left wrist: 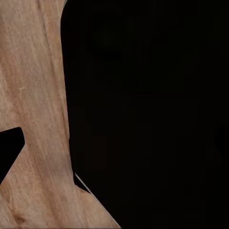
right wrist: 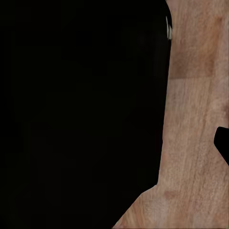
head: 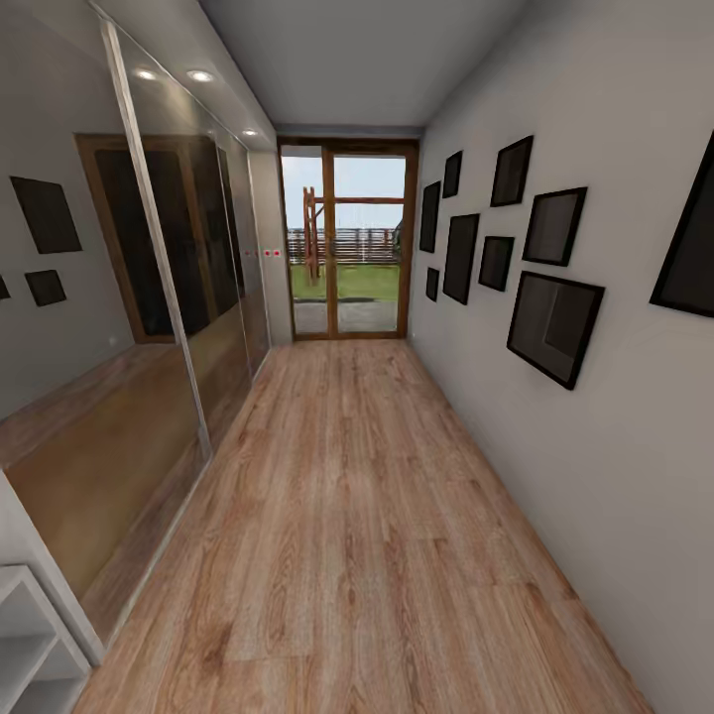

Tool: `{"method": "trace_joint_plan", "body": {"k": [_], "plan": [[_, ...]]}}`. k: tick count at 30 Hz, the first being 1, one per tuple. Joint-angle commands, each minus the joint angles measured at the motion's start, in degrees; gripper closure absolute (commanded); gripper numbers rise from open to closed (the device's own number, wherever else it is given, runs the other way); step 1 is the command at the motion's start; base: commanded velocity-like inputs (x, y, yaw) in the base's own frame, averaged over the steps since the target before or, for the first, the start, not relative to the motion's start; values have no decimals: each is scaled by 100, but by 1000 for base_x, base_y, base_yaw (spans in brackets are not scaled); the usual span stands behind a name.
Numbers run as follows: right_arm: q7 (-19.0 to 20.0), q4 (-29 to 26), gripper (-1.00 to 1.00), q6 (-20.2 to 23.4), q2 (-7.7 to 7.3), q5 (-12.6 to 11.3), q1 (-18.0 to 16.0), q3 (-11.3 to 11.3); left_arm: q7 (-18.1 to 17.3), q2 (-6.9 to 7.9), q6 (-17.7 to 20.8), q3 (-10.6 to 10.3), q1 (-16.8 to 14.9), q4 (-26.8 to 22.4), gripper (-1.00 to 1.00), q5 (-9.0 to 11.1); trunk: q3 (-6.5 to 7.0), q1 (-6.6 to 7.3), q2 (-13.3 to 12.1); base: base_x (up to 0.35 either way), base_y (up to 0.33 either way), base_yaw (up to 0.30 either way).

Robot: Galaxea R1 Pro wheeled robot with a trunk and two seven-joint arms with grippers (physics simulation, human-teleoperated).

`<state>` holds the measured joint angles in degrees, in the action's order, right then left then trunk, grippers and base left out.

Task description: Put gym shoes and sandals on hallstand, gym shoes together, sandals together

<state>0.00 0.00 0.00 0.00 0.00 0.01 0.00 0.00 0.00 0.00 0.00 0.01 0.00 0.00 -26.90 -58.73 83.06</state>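
A pale grey-white shelf unit's corner [head: 25,635] sits nearest, low on the robot's left; light brown wood-plank floor [head: 357,516] runs ahead toward the wood-framed glass door [head: 347,238]. No shoes visible; gripper states cannot be told.

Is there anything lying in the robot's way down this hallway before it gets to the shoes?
Nothing visible blocks it: the corridor floor runs bare up to the glass door. From here I can't make out shoes or sandals. A pale shelf unit sits at the near left.

body: matte black | shape: broad angular mass (wrist views) | markings: indiscernible
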Motion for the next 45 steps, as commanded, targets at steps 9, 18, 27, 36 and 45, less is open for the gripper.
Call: {"method": "trace_joint_plan", "body": {"k": [9,18,27,36,45], "plan": [[-14,-163,-100,-10,165,7,-15,1,9,1,-9,2,-1,-63,-100,-7,-3,0,2,0,0,0],[-17,-196,-100,-83,189,16,-18,15,9,-1,-9,8,-1,-62,-100,-9,-3,0,2,0,0,0],[-18,-201,-100,-277,189,23,-18,16,9,0,-9,9,-1,-62,-100,-9,-3,0,2,0,0,0],[-25,-314,-100,-558,112,26,-18,9,9,-6,-11,9,-1,-62,-100,3,-3,0,2,0,0,0],[-31,-399,-100,-601,-76,26,-18,9,9,-5,-248,3,-5,-76,-100,-12,-3,0,2,0,0,0]]}}
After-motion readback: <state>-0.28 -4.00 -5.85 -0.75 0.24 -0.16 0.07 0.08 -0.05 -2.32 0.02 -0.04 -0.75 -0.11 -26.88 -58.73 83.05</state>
